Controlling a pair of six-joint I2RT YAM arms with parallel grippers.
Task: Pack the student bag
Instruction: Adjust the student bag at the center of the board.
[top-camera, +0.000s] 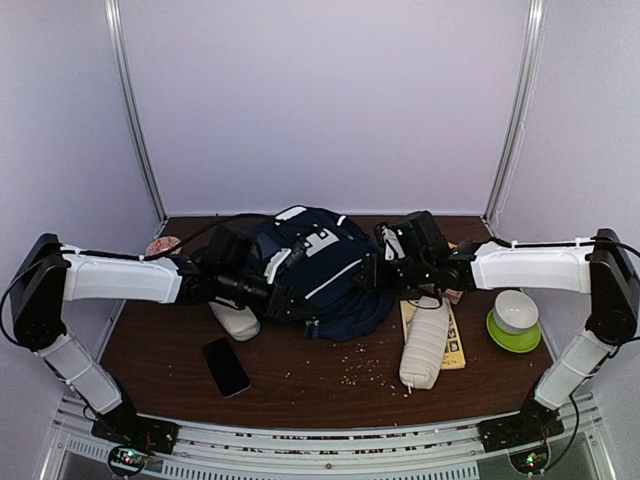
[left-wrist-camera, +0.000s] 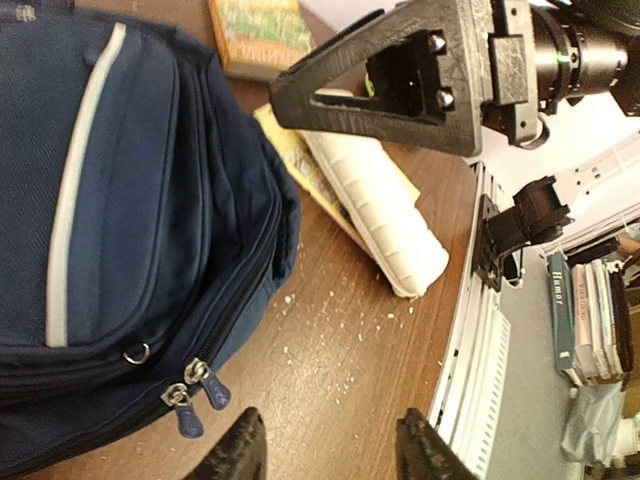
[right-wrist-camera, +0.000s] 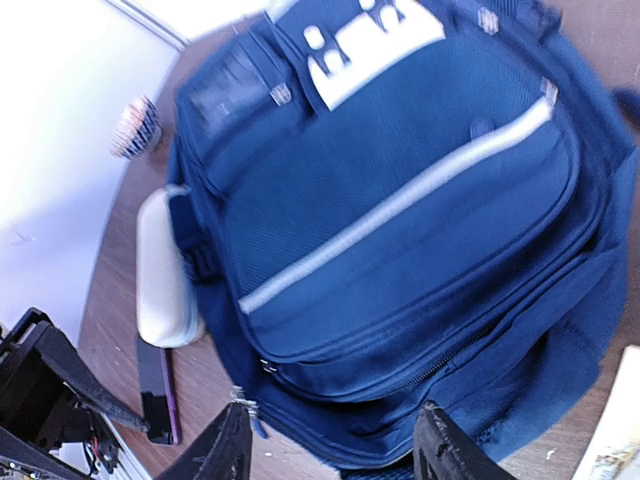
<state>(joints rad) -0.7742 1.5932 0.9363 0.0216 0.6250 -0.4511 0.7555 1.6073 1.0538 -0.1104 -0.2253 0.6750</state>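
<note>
Since the dark wooden desk (top-camera: 300, 375) carries everything, we begin there. The student bag (top-camera: 320, 270) lies flat at its middle, toward the back, with the front panel up. The left arm (top-camera: 120, 278) and right arm (top-camera: 525, 265) reach inward low from either side, forearms near level, so each hand meets the bag at a flank.

The left hand (left-wrist-camera: 330, 455) hangs over the desk just beside the bag's lower corner, fingers spread wide with nothing between them. The right hand (right-wrist-camera: 335, 455) hovers above the bag's edge, likewise wide and empty. We judge this a bracketing posture for opening the bag, as its compartments look zipped.

Unpacked items lie around the bag:
- a ribbed pale pouch (top-camera: 425, 345) to the right, resting partly on a yellow book (top-camera: 455, 345)
- a smooth pale case (top-camera: 237, 320) touching the bag's left side
- a green plate (top-camera: 513, 332) far right, holding a white bowl (top-camera: 516, 308)
- a black phone (top-camera: 226, 366) front left

Two zip pulls (left-wrist-camera: 195, 395) sit together at the bag's corner, near the left hand. Crumbs (top-camera: 350, 358) dot the desk.
</note>
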